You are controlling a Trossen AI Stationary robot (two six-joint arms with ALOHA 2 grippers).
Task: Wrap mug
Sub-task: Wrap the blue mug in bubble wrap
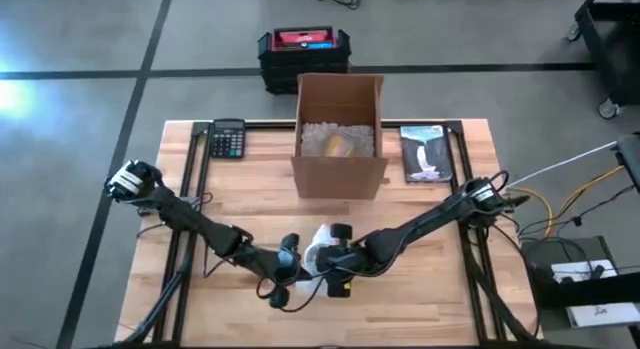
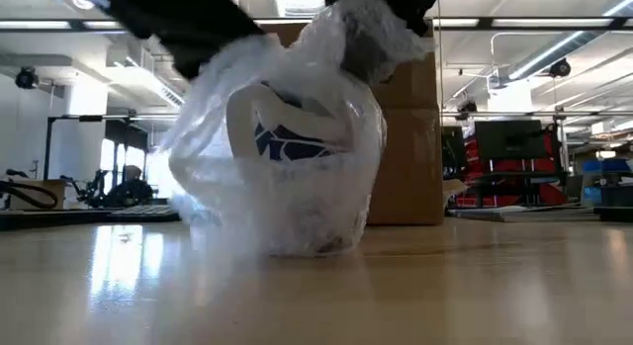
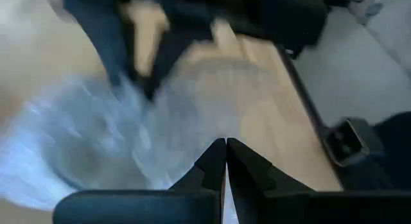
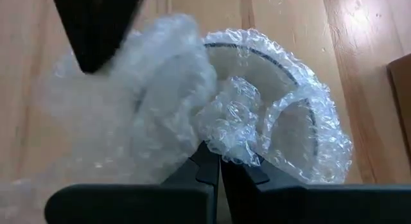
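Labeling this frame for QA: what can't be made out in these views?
- Mug: behind bubble wrap in the low view; its printed design is unreadable.
- Left gripper: left wrist view is motion-blurred, so what its shut tips pinch is unclear.
- Right gripper: tips buried in wrap in the right wrist view.
- Cardboard box: contents too small in the high view.
- Both arms: cut off by the low view's top edge.

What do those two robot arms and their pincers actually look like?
Both arms are slim, dark and jointed. The left arm has a pale collar at its shoulder end, and the right arm has a pale band near its base, with yellow and white cables trailing beside it. The left pincer and right pincer each have two black, wedge-shaped fingers.
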